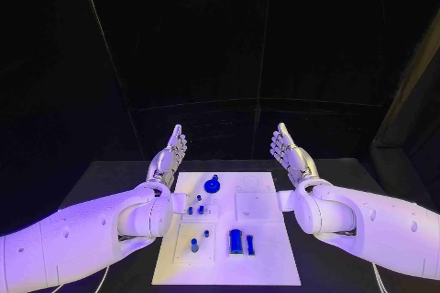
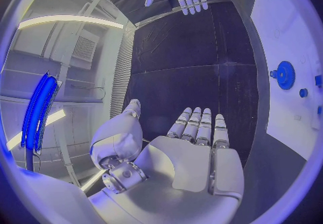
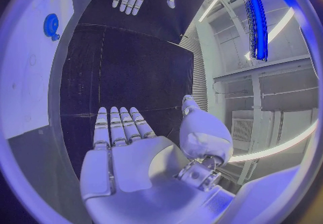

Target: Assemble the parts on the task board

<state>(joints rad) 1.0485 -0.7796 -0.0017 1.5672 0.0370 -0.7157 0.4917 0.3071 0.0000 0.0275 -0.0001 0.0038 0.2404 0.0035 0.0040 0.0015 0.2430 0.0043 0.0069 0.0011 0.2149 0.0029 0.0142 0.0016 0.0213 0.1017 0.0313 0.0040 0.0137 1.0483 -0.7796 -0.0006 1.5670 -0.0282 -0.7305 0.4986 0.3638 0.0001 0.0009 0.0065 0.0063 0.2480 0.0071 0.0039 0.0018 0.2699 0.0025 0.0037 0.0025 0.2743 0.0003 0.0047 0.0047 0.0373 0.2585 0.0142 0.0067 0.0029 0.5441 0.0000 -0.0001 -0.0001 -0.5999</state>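
Note:
The white task board (image 1: pixel 261 242) lies in the middle of the table. On it a round blue gear (image 1: pixel 212 185) sits near the far edge, small blue pegs (image 1: pixel 195 210) stand left of centre, and a blue cylinder (image 1: pixel 236 241) with a thin blue bar (image 1: pixel 250 245) lies near the front. My left hand (image 1: pixel 168 156) hovers flat and open past the board's far left corner, holding nothing. My right hand (image 1: pixel 290 154) mirrors it at the far right corner, fingers straight. The gear (image 2: pixel 285 75) and board (image 2: pixel 282 30) show in the left wrist view beside my left hand (image 2: pixel 195 148). The right wrist view shows my right hand (image 3: pixel 124 151) and the gear (image 3: pixel 51 25).
The black table (image 1: pixel 110 178) extends on both sides of the board. Both white forearms flank the board's long sides. Dark curtain walls stand behind the table's far edge.

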